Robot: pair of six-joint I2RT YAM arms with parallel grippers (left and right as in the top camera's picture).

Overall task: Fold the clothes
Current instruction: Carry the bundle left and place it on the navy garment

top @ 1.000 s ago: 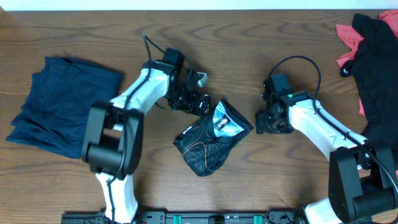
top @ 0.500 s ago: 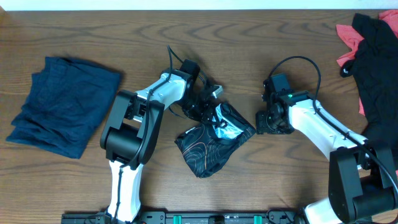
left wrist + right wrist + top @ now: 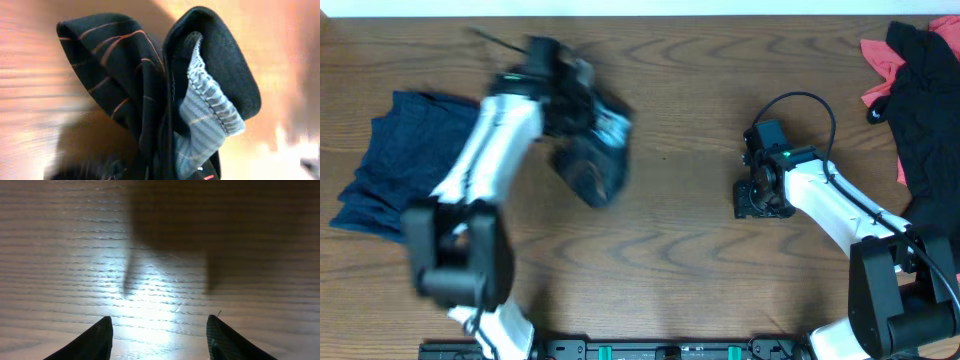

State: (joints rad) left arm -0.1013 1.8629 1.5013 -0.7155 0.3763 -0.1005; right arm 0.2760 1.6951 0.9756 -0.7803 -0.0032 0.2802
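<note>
While the black jersey [image 3: 592, 160] is gripped in a bundle by the left pincer [image 3: 567, 103] beside the navy pile [image 3: 415, 170], the right pincer [image 3: 159, 335] is spread open over the tabletop [image 3: 670, 260]. The black-and-coral heap [image 3: 920, 100] isn't folded yet, so halfway at best.

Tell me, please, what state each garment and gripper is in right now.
black jersey: bunched up, gripped by the left gripper, motion-blurred.
left gripper: shut on the black jersey.
right gripper: open, empty, over bare table.
navy garment: loosely folded, lying on the table's left side.
black and coral garments: unfolded heap at the right edge.
</note>
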